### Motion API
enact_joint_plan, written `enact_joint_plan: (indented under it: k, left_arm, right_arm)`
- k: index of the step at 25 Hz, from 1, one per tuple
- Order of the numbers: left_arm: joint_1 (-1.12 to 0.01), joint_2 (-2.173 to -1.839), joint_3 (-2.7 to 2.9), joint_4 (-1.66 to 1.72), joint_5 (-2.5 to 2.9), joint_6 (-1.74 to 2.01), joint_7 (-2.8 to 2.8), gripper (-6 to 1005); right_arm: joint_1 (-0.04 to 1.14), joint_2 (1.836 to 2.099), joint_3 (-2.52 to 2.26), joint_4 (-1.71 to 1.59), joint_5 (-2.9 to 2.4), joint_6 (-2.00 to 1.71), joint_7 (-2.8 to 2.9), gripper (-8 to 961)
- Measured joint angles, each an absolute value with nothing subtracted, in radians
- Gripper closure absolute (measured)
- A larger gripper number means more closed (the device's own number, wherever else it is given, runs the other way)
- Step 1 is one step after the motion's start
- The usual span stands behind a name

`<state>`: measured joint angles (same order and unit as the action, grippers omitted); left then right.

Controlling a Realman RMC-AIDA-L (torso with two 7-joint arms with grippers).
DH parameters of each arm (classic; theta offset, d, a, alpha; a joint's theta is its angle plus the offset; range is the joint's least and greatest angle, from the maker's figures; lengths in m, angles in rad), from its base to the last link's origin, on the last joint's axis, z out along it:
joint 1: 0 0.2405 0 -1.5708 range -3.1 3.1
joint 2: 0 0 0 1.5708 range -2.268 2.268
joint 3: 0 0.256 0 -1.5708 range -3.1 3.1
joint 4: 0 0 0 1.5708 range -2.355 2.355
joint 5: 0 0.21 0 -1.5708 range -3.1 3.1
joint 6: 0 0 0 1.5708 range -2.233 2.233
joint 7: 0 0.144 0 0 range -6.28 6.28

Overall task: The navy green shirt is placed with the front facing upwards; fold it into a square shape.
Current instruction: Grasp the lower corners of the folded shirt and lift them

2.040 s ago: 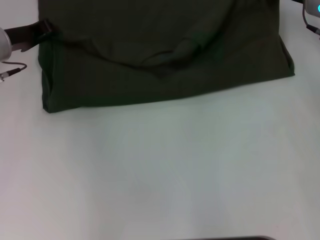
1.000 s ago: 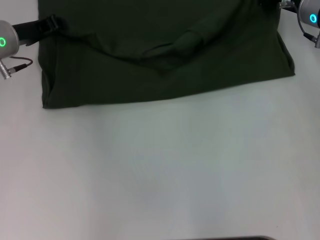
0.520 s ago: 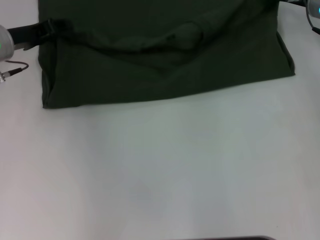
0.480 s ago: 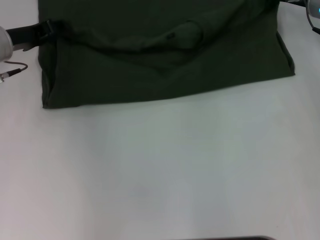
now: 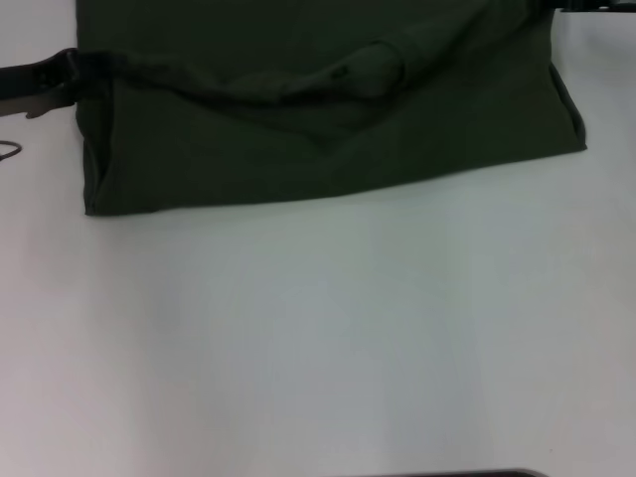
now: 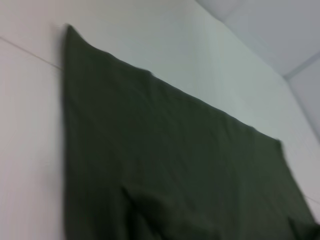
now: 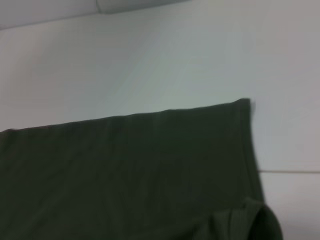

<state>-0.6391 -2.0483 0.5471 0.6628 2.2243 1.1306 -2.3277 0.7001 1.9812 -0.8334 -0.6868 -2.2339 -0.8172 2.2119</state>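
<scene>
change: over the last couple of seconds the left tool (image 5: pixel 70 72) has slid outward along the shirt's (image 5: pixel 328 109) left edge, and most of its arm is out of the head view now. The folded-over layer's edge, which sagged in a big dip across the middle, now lies straighter on the left half.

right side: the right tool (image 5: pixel 556 8) is only a sliver at the far right corner of the shirt, same spot as before give or take.

meaning: looks to me like both arms have laid a fold down and are letting go and drawing away. A bump near the middle right is not smoothed yet, so I'd say the fold isn't quite flat.

left tool state: seems to have let go of the shirt's left edge, cloth bunches right at its tip.

right tool state: honestly cannot tell, too little of it shows.

shirt spot: far half of the white worktop (image 5: pixel 328 338), near edge running left to right, far part cut off by the frame.

long axis: what's visible runs left-right, wider than deep. No lettering or collar in view, so which end is the neck I can't say.
</scene>
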Motion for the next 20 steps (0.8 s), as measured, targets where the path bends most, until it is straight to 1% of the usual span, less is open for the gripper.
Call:
enact_joint_plan:
  k: [2,5,6,7,9,11,13,16,20]
  left_arm:
    - [-0.612,-2.043,0.546,0.723,2.225,1.235,-2.356,392]
    - [-0.577,-2.023,0.545,0.797,2.226,1.384,-2.392,394]
    - [-0.577,-2.023,0.545,0.797,2.226,1.384,-2.392,394]
    - [-0.569,-1.982,0.549,0.818,2.228,1.537,-2.411,395]
    - [-0.573,-1.956,0.551,0.813,2.236,1.615,-2.413,396]
    - [-0.585,-1.922,0.549,0.810,2.269,1.705,-2.416,397]
    - [-0.599,-1.901,0.544,0.809,2.318,1.750,-2.431,398]
    - [-0.615,-1.892,0.543,0.806,2.388,1.772,-2.462,397]
    - [-0.618,-1.902,0.543,0.773,2.422,1.742,-2.489,395]
  right_arm:
    - [0.669,1.975,-0.831,-0.782,-2.259,-0.934,2.266,348]
    - [0.632,1.951,-0.828,-0.899,-2.275,-1.124,2.341,350]
    - [0.625,1.942,-0.826,-0.929,-2.276,-1.193,2.360,351]
    - [0.622,1.934,-0.822,-0.954,-2.277,-1.275,2.368,352]
    - [0.620,1.921,-0.807,-0.997,-2.279,-1.426,2.358,354]
    - [0.621,1.915,-0.786,-1.017,-2.282,-1.531,2.333,356]
    - [0.625,1.911,-0.761,-1.018,-2.284,-1.593,2.313,358]
    - [0.625,1.907,-0.744,-0.993,-2.284,-1.621,2.310,358]
    - [0.616,1.911,-0.733,-0.934,-2.284,-1.628,2.305,358]
